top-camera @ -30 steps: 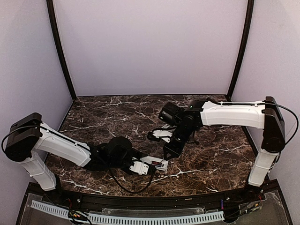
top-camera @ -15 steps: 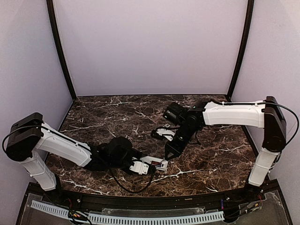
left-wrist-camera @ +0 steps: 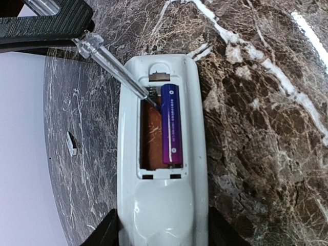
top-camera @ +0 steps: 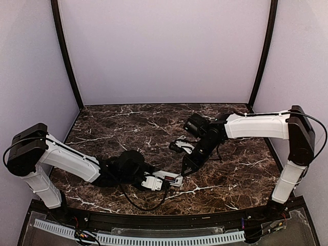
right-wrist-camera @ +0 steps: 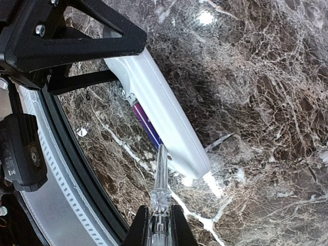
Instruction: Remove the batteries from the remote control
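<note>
My left gripper is shut on the white remote control and holds it back-up at the table's front. The battery recess is open. One purple battery lies in its right slot; the left slot is empty and shows a brown board. My right gripper is shut on a clear plastic tool. The tool's tip rests at the recess's far end, next to the battery's end. In the top view the left gripper and right gripper meet at the remote. No other battery is in view.
A small pale flat piece lies on the dark marble table, left of the remote. The table's black front rail runs close beside the remote.
My right arm has shifted a little to the right and brought the clear tool's tip down to the remote. My left arm and the remote have stayed still.
</note>
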`<state>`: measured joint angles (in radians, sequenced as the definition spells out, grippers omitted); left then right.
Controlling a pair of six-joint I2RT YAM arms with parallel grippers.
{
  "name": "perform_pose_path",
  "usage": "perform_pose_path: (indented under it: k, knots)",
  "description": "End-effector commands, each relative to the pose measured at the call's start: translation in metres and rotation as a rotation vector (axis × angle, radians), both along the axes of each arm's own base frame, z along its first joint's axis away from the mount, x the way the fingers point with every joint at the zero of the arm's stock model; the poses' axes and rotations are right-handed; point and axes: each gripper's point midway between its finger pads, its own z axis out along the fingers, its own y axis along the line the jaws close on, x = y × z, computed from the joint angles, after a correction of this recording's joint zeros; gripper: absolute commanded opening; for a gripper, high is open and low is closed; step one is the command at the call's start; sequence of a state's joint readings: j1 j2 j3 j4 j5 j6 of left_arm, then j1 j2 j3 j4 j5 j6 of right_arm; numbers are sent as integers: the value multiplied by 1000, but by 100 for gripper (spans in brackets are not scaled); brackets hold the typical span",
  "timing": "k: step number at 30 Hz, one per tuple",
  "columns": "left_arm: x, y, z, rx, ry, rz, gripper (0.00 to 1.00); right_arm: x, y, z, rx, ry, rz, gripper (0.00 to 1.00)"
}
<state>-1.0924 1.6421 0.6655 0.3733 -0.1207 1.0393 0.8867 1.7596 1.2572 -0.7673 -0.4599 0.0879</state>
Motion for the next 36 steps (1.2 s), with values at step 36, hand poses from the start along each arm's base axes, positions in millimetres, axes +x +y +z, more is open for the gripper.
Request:
perform_pose_path:
  k: [36]
  knots:
    - [22, -17, 31, -97, -141, 36, 0, 11, 2, 12, 41, 256, -378, 0]
